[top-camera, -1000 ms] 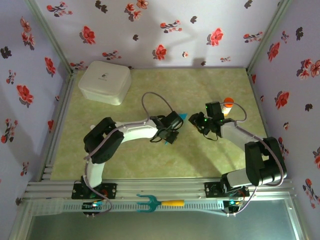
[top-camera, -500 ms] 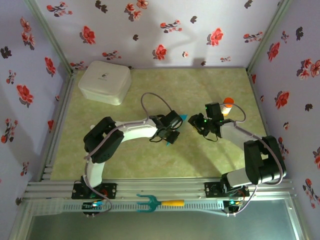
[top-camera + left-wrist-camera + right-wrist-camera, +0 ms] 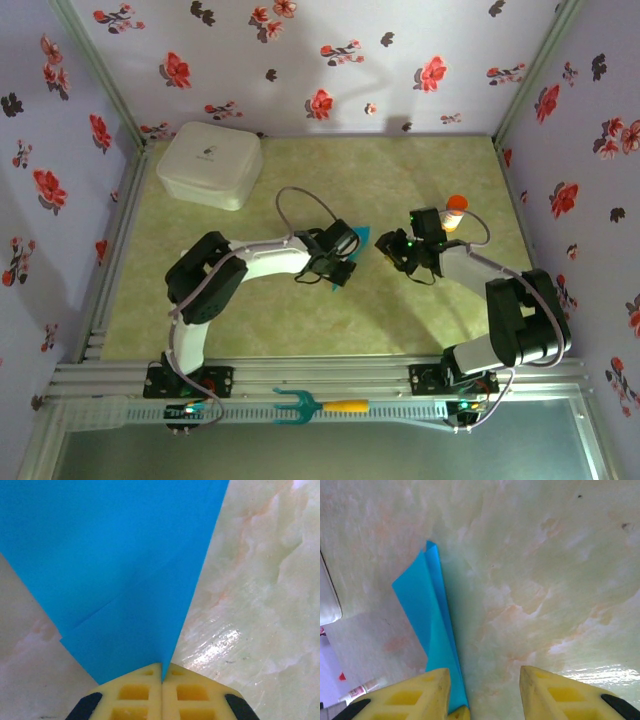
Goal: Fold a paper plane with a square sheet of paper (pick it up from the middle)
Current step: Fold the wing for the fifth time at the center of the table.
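The teal-blue paper is folded, with a crease line across it, and stands on edge above the marbled table. My left gripper is shut on its lower edge, the yellow fingers pressed together. From above, bits of the paper stick out past the left gripper at the table's middle. In the right wrist view the paper looks like a narrow pointed strip just left of my right gripper, which is open with nothing between its fingers. From above, the right gripper sits close to the paper's right.
A white lidded box stands at the back left. An orange-capped tube lies behind the right gripper. A teal fork-shaped tool with a yellow handle rests on the front rail. Flowered walls close in three sides.
The right gripper has edged left toward the paper. The left gripper, now holding the paper, has shifted slightly.
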Tool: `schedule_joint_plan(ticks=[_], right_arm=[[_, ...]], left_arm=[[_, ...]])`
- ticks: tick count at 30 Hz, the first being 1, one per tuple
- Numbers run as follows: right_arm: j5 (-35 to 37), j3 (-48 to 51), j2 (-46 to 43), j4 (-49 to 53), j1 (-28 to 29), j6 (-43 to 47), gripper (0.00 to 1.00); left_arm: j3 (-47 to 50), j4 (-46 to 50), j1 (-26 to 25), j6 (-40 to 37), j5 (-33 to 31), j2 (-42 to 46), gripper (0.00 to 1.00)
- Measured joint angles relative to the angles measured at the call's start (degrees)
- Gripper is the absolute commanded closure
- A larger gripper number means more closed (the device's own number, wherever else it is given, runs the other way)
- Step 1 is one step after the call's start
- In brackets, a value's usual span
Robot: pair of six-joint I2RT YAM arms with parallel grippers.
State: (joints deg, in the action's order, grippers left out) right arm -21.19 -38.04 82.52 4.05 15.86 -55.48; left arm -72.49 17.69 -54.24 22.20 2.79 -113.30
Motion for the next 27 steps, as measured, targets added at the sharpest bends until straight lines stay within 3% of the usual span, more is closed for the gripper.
schedule_joint_plan(ticks=[16, 27], right_arm=[[-0.7, 0.7, 1.7, -3.8, 1.5, -0.3, 0.61], [-6.1, 5.8, 1.7, -14.8, 3.0, 0.9, 0.88]], left_arm=[[10.8, -16.0, 5.0, -0.5, 13.8, 3.1, 1.0], [13.0, -20.5, 5.8, -2.2, 25.3, 3.1, 1.0]])
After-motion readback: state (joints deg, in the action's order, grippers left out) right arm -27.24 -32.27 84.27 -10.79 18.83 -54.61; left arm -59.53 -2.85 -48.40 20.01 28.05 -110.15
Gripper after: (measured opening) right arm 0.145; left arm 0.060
